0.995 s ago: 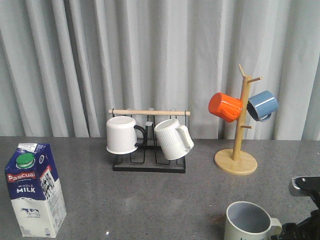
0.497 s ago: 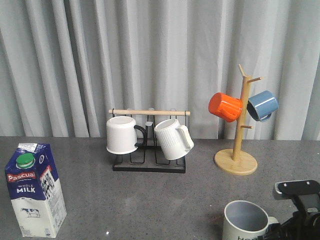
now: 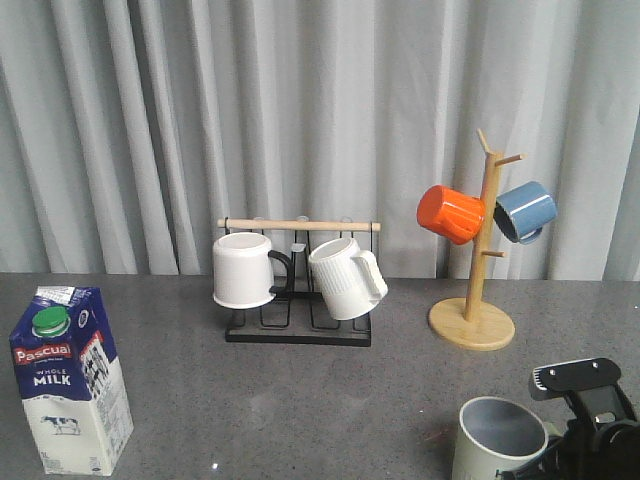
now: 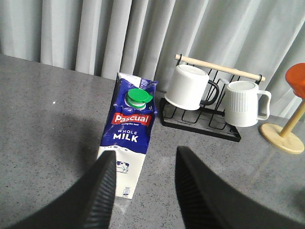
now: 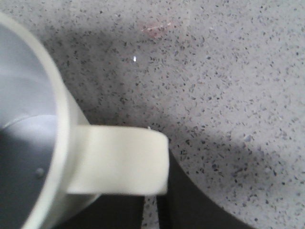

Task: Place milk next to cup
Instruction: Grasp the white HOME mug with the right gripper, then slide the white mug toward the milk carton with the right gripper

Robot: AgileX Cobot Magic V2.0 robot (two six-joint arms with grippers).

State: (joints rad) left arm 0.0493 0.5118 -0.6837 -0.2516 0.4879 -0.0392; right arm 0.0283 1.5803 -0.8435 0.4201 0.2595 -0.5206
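I have the milk (image 3: 70, 378) standing upright near the left front of the grey table (image 3: 300, 400), well apart from the cup (image 3: 497, 438) at the right front, and my left gripper (image 4: 145, 191) hangs part open well back from the carton, holding nothing. I judge it a tall, top-heavy cardboard box (probably heavy if full, with walls that give under a hard squeeze), so I would take it across its flat sides around mid-height, below the green cap. My right gripper (image 3: 590, 440) sits at the cup's handle (image 5: 119, 160), but I cannot tell whether it is closed on it.
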